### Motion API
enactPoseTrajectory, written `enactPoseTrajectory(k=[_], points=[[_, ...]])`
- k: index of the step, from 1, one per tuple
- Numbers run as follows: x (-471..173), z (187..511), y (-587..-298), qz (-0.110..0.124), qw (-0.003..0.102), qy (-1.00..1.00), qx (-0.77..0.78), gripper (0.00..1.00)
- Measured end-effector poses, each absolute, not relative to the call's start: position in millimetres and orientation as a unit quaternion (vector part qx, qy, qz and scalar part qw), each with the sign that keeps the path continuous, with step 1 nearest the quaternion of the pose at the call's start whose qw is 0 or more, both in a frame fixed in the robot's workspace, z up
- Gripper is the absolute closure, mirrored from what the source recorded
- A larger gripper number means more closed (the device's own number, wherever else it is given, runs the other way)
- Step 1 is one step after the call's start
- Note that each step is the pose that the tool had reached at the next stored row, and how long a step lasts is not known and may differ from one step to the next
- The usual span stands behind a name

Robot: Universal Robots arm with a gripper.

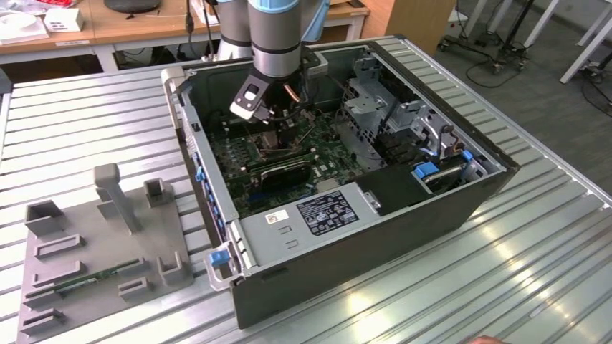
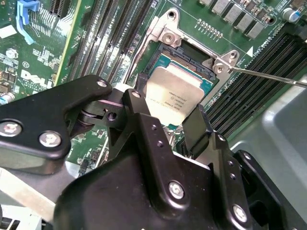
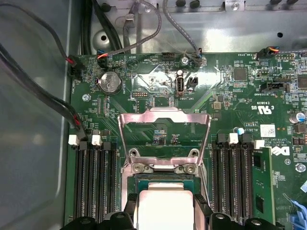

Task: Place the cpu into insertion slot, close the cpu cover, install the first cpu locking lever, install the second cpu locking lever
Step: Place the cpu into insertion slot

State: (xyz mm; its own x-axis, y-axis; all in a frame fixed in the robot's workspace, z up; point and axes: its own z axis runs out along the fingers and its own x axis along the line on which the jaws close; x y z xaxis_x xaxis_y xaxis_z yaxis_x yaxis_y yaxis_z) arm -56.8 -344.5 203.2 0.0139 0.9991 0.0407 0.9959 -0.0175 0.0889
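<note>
The cpu (image 2: 175, 91) is a small silvery square chip lying level over the insertion slot (image 2: 192, 53), its green edge inside the socket's metal rim. My gripper (image 2: 163, 109) has one black finger (image 2: 130, 103) on each side of the chip and is shut on it. In the first wrist view the cpu (image 3: 165, 206) shows between the fingertips (image 3: 201, 211), with the insertion slot (image 3: 165, 178) just beyond. The cpu cover (image 3: 165, 117) stands swung open behind the socket. A thin metal locking lever (image 2: 268, 76) sticks out sideways, unlatched. In the exterior view the gripper (image 1: 271, 132) is down inside the computer case.
The open case (image 1: 383, 236) lies on a slatted metal table (image 1: 86, 122). Black memory slots (image 3: 96, 182) flank the socket on both sides. Cables (image 3: 43, 96) run along the case wall. A grey fixture (image 1: 105, 244) sits at the exterior view's left.
</note>
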Motion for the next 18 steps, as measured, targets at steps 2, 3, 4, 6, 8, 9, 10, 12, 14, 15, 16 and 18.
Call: enactPoseTrajectory(k=[2, 3, 4, 6, 8, 9, 10, 12, 14, 15, 16, 18], points=[[-56.9, 203.1, -344.4, 0.046, 0.017, 0.701, 0.712, 0.46], [-57.1, 202.8, -344.1, 0.046, 0.017, 0.701, 0.712, 0.46], [-57.2, 202.3, -344.0, 0.046, 0.017, 0.701, 0.712, 0.46], [-57.3, 200.7, -343.8, 0.046, 0.017, 0.701, 0.712, 0.46], [-57.6, 198.8, -343.4, 0.046, 0.017, 0.701, 0.712, 0.46], [-57.7, 198.0, -343.2, 0.046, 0.017, 0.701, 0.712, 0.46], [-57.6, 197.5, -343.1, 0.046, 0.017, 0.701, 0.712, 0.46], [-57.6, 196.4, -343.1, 0.046, 0.017, 0.701, 0.712, 0.46], [-57.7, 194.4, -343.1, 0.046, 0.017, 0.701, 0.712, 0.46], [-57.7, 193.5, -343.1, 0.046, 0.017, 0.701, 0.712, 0.46], [-57.7, 193.1, -343.1, 0.046, 0.017, 0.701, 0.712, 0.46], [-57.7, 193.1, -343.1, 0.046, 0.017, 0.701, 0.712, 0.46]])
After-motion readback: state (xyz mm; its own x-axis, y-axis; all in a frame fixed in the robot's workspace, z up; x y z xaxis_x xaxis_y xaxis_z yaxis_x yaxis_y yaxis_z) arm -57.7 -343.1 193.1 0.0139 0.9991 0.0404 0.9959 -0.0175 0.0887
